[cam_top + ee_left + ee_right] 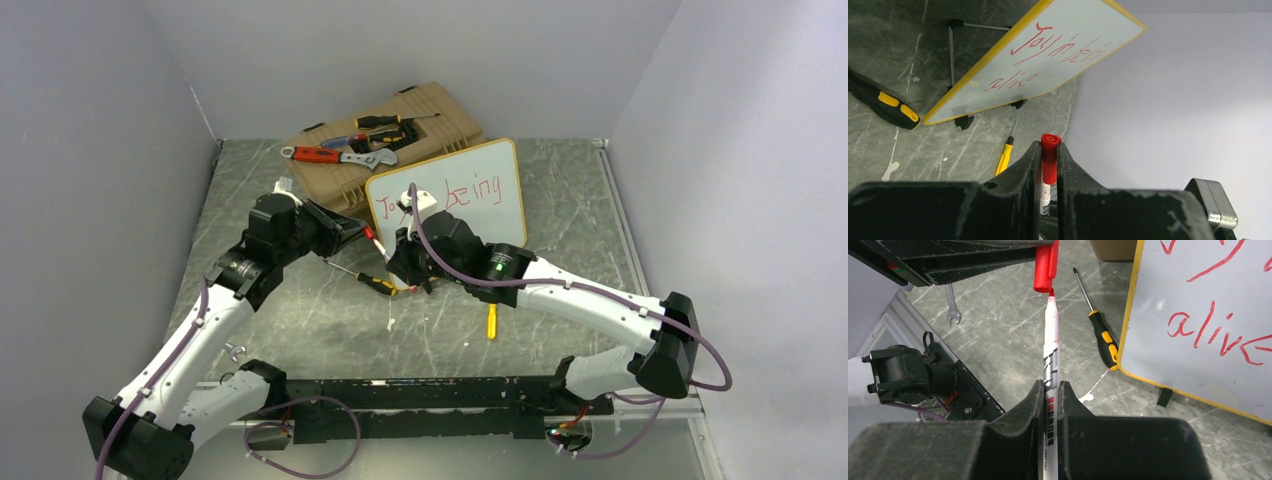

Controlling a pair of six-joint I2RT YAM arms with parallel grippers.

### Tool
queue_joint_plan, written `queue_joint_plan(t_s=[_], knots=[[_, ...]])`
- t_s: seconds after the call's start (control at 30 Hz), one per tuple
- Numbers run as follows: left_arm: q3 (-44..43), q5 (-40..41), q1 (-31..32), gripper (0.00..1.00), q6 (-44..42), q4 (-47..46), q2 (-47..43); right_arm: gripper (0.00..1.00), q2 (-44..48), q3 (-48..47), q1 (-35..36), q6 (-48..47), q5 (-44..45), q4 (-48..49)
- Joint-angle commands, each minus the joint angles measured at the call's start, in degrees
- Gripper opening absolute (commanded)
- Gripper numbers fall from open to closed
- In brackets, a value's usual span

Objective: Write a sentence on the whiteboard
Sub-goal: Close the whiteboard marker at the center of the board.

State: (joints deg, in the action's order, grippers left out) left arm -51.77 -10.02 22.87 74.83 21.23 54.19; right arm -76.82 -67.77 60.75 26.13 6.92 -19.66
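Observation:
The whiteboard (445,190) stands tilted on black clip feet in front of the toolbox. The sentence (1058,47) in red reads "Joy in being alive" on two lines; the right wrist view shows "alive" (1208,332). My left gripper (366,232) (1049,145) is shut on the marker's red cap (1050,150) (1044,270). My right gripper (402,265) (1050,385) is shut on the white marker (1050,350), just left of the board's lower corner. The marker's red tip meets the mouth of the cap.
A tan toolbox (385,140) with a wrench and screwdrivers on its lid lies behind the board. A black-and-yellow screwdriver (375,283) (1103,342) lies under the grippers, a small yellow screwdriver (491,320) nearer the right arm, a small spanner (952,305) by the left arm.

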Motion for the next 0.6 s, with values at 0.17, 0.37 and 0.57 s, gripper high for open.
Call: queue_joint_plan(t_s=[0.17, 0.37, 0.57], knots=[[-0.3, 1.0, 0.2, 0.0, 0.8, -1.3, 0.7, 0.0, 0.2, -2.2, 0.2, -0.8, -0.2, 1.2], [-0.3, 0.1, 0.3, 0.0, 0.7, -1.6, 1.3, 0.0, 0.3, -2.2, 0.2, -0.6, 1.0, 0.9], [0.1, 0.1, 0.3, 0.0, 0.5, -1.4, 1.1, 0.0, 0.4, -2.2, 0.2, -0.5, 1.7, 0.8]])
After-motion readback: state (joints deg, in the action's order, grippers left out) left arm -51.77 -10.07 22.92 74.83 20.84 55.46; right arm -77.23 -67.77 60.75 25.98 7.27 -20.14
